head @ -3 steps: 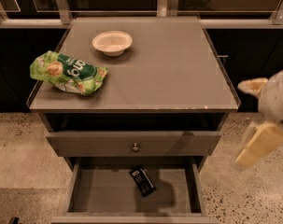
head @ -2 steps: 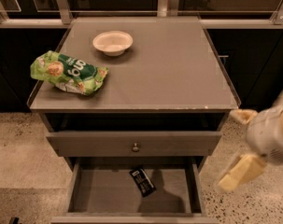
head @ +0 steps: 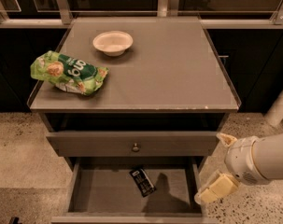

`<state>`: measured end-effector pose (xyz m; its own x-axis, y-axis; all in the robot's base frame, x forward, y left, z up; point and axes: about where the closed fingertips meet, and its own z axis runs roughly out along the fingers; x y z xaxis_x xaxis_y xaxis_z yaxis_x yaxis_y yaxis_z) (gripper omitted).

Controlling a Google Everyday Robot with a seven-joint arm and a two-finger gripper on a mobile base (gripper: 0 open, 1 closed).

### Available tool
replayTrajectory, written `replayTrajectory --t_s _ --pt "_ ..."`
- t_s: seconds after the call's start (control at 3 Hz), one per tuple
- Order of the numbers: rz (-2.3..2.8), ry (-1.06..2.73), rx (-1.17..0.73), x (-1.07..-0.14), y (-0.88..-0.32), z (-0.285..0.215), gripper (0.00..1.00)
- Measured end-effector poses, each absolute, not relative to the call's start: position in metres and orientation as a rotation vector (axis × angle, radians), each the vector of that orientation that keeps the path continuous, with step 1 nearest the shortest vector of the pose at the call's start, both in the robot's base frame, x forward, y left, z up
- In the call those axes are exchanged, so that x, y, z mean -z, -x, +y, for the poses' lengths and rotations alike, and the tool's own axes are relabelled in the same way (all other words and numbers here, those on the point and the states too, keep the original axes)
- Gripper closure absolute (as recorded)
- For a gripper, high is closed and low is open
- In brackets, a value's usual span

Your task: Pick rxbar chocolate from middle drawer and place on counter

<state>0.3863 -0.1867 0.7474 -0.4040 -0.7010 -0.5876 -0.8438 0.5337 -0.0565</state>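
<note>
Two pale fingers of the gripper stand wide apart with nothing between them, so it is released and empty. It sits at the lower right of the frame, just outside the right wall of the drawer.

The rxbar lies flat on the drawer floor in the lower middle of the frame, toward the back and turned at a slant. It touches no wall. Above the open drawer is a closed drawer front with a knob. Over that is the counter, which carries a bowl in the upper middle and a green bag at the left.

The step in hand, as I judge it, is the reach into the drawer; the grasp is not yet made. To do it well, the gripper should pass left over the drawer wall and come down on the bar from above. It must keep away from the drawer front, which leaves little room. The wrist should turn so that the fingers close across the bar's narrow width, following its slant. Because the bar is thin, the fingertips must go almost to the floor before closing, or they may slip over the wrapper. For placing, the right part of the counter, away from bowl and bag, seems the simplest spot.
</note>
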Motion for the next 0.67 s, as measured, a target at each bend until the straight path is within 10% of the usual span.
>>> replayTrajectory --t_s 0.67 --pt "2.195 1.261 -0.289 -0.7466 -0.3823 -0.1827 0.00"
